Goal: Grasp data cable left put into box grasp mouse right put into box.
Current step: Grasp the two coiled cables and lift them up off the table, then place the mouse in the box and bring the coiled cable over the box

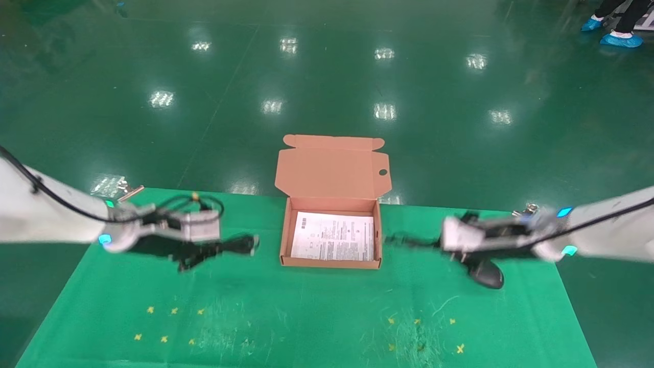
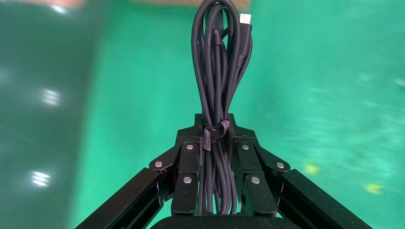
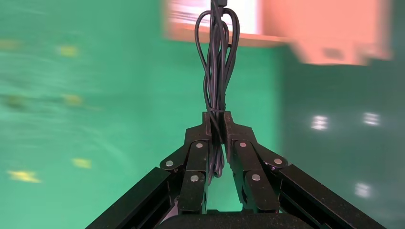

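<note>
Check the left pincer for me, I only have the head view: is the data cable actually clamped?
Observer: Yes. The left wrist view shows the left pincer shut on the data cable, right at its strap.
Operator: Plug end?
Observer: One silvery plug tip shows at the bundle's far end, well beyond the fingers.
Operator: Right side, body or cord?
Observer: Cord. The right pincer is shut on the looped cord of the mouse; that wrist view shows no mouse body.
</note>
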Tool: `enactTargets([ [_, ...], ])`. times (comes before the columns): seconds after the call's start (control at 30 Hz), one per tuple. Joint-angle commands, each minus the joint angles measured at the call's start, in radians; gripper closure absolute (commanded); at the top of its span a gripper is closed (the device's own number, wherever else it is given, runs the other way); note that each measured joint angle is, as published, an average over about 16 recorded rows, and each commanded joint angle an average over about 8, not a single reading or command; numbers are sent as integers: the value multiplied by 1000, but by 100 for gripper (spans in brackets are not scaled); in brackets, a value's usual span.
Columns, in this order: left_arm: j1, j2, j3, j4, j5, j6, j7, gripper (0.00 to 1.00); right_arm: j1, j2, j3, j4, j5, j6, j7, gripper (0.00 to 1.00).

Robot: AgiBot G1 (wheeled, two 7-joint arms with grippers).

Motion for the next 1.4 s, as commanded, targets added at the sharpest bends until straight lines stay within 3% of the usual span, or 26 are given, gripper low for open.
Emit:
enactTargets([
  [0.03,-17,-18,-9,-38,-8,-10,15,100,25,30,17,26,11,18,5,100],
  [0.17,-19,-31,-19,-148,-2,-69,0,100,72,35,47,79,26,69,-5,100],
  [0.33,-11,-25,-23,-273,41,-168,-58,100,130,-19,81,101,57,122,-48,100],
  [0.67,-17,33,-7,-368,224,-352,-231,100,230,-192,144,-72,139,183,-235,100],
  [0.93,-17,48,3,-408,320,-383,-314,100,267,-278,173,-207,188,164,-351,100],
  [1.4,3,12,10,-376,366,-377,-342,100,235,-327,179,-250,217,167,-377,100],
])
